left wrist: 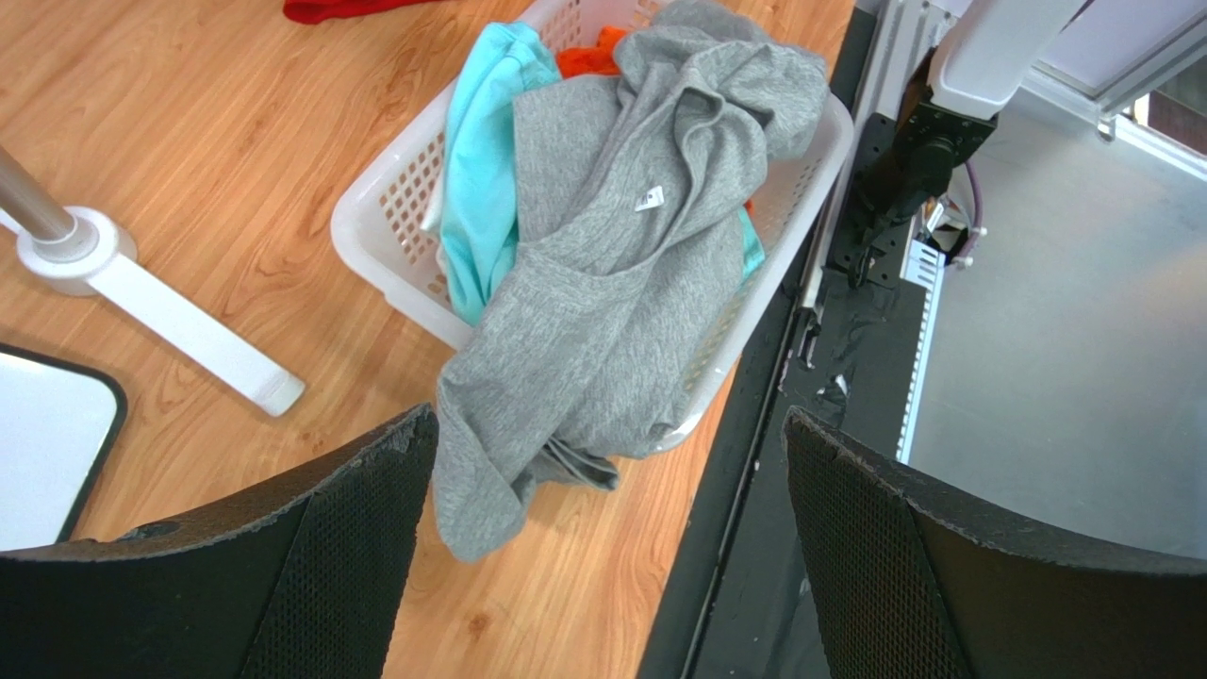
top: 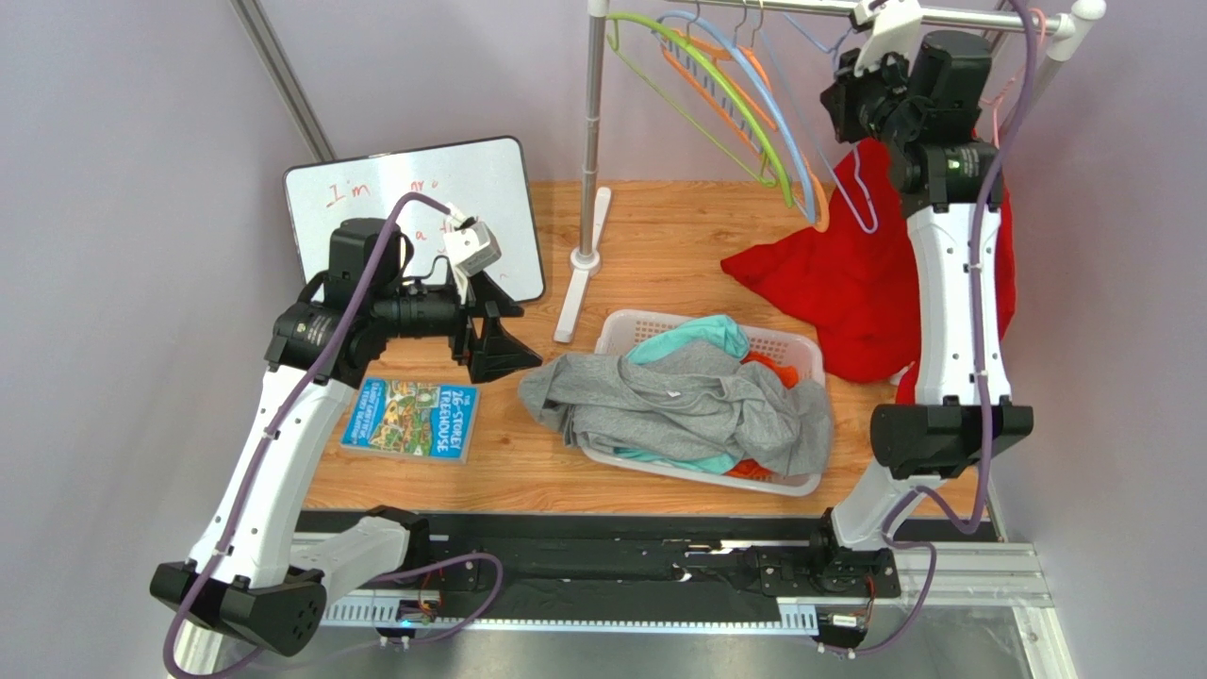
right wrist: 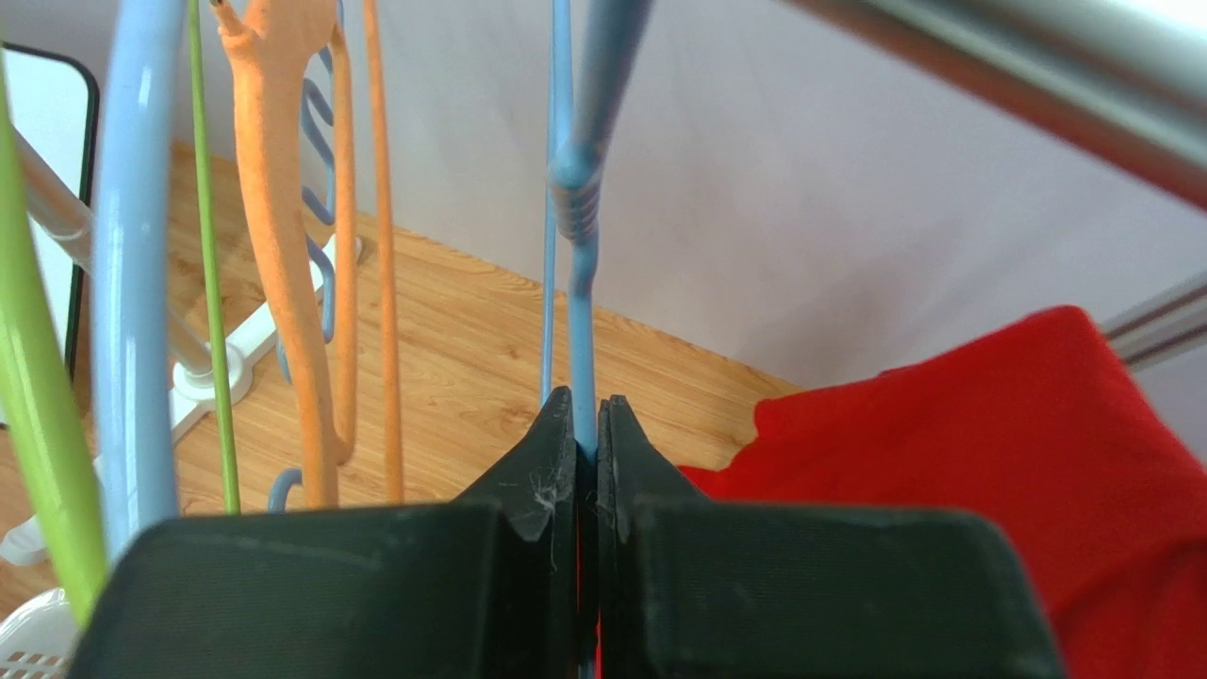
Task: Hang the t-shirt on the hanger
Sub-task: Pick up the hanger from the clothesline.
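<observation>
1. Two arms share the work. The right gripper (right wrist: pixel 587 413), at the lower centre of its wrist view, is pinched tight on the thin periwinkle-blue plastic hanger (right wrist: pixel 580 255). The hanger rises towards the metal rail (right wrist: pixel 1020 64) at the upper right.
2. The left gripper (left wrist: pixel 602 432) is spread wide and holds nothing; it hovers above the cloth without touching it.
3. The plain heather-grey cotton t-shirt (left wrist: pixel 609 297) lies crumpled over the white lattice plastic basket (left wrist: pixel 371 234), centre of the overhead view. One fold spills over the rim onto the wood (white neck label facing up).
4. Risk, crowding: the orange hanger (right wrist: pixel 284 283) and the thicker light-blue hanger (right wrist: pixel 135 283) hang just beside the gripped one. A careless lift-off would probably hook or drag them.
5. Risk, slippage: the pinch sits on a slim rod, so the hanger could pivot or slide between the jaws once it is free of the rail.
6. Risk, wrong cloth: the teal garment (left wrist: pixel 489 156) lies against the t-shirt. A deep grasp might raise both, and the bunching hides the neck opening.
</observation>
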You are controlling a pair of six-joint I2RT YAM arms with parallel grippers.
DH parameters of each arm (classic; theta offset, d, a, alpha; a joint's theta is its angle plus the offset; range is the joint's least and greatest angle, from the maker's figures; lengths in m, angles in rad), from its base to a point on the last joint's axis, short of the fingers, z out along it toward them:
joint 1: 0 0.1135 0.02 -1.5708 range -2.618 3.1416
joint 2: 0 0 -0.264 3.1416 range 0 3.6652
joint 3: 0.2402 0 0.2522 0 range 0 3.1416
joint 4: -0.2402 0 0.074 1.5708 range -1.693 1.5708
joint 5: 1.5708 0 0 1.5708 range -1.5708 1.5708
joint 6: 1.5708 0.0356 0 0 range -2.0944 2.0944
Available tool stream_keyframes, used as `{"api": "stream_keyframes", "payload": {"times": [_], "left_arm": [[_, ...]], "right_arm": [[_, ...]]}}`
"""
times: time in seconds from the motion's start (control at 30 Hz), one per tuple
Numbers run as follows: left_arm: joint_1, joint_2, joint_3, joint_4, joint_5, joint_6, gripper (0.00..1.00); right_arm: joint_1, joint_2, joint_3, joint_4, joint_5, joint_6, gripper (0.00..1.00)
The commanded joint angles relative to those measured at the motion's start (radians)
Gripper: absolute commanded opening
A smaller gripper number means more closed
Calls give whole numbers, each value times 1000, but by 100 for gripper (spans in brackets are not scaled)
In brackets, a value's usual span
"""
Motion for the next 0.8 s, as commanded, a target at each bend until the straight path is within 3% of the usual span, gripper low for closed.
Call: {"api": "stream_keyframes", "payload": {"times": [0.0, 0.2, 0.33, 0.5, 0.77], "left_arm": [[4, 1, 0, 42, 24, -2, 95], [4, -3, 0, 40, 15, -2, 95], [4, -5, 3, 23, 6, 14, 96], [4, 3, -6, 16, 12, 28, 96], [4, 0, -49, 16, -4, 66, 97]], "right_arm": [[-12, -119, -18, 85, 0, 9, 0], [-87, -153, -49, 76, 22, -11, 0], [-121, -217, -77, -36, 9, -52, 0], [-129, -386, -286, -162, 6, -121, 0], [-130, -708, -563, -398, 182, -173, 0]]}}
